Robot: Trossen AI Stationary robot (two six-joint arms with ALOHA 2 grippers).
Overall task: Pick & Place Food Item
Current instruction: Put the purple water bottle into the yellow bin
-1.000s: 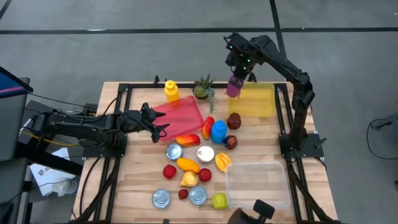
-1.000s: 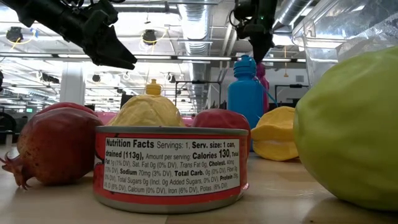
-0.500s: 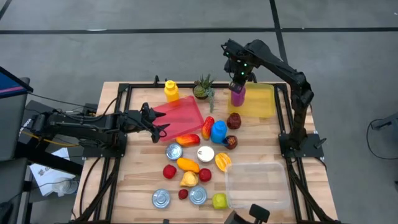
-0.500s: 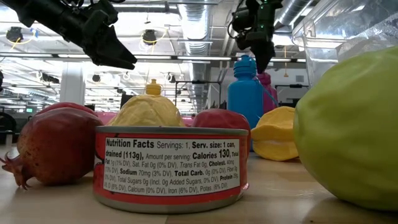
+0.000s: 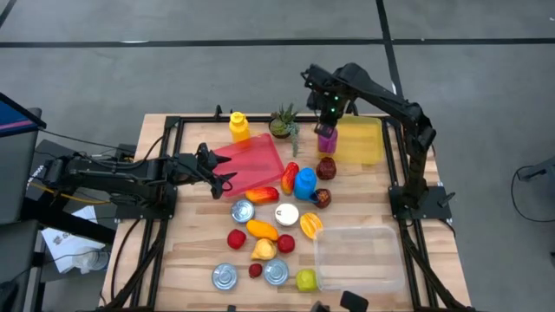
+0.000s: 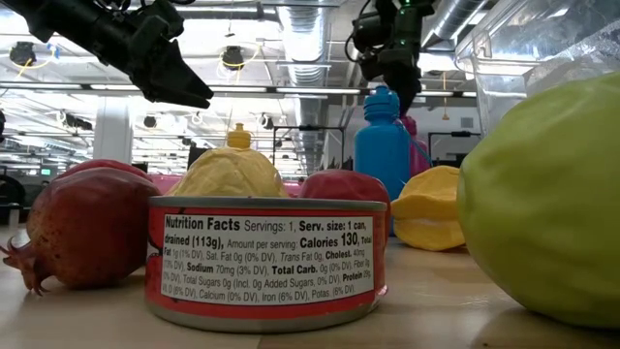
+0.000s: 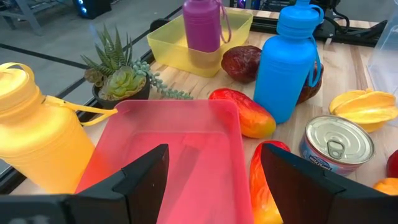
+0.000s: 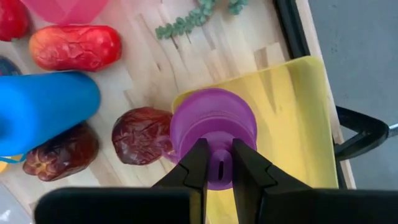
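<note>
A purple bottle (image 5: 326,139) stands upright at the left end of the yellow tray (image 5: 364,143), on the far right of the table. The left wrist view shows the bottle (image 7: 202,25) inside the tray's wall (image 7: 239,22). My right gripper (image 8: 217,163) is straight above the bottle and shut on its top. It also shows high up in the low view (image 6: 399,82). My left gripper (image 5: 224,179) hovers open at the near left corner of the pink tray (image 5: 251,159) and touches nothing. Its fingers (image 7: 146,177) frame that tray in the left wrist view. My right gripper pinches the small neck on top of the purple bottle's cap (image 8: 219,177) between its two fingers, coming from above and pointing down. The bottle stays upright below the fingers, with its base inside the yellow tray's left end.
Two dark dates (image 5: 326,167) lie just in front of the yellow tray. A blue bottle (image 5: 304,183), a yellow bottle (image 5: 239,126) and a potted succulent (image 5: 282,123) stand nearby. Cans and fruit crowd the middle of the table. A clear container (image 5: 360,251) sits near right.
My right gripper has come down and a little toward the table's left, staying shut on the purple bottle. The bottle was lifted over the yellow tray's far left corner a second ago. It now stands low inside the tray's left end.
</note>
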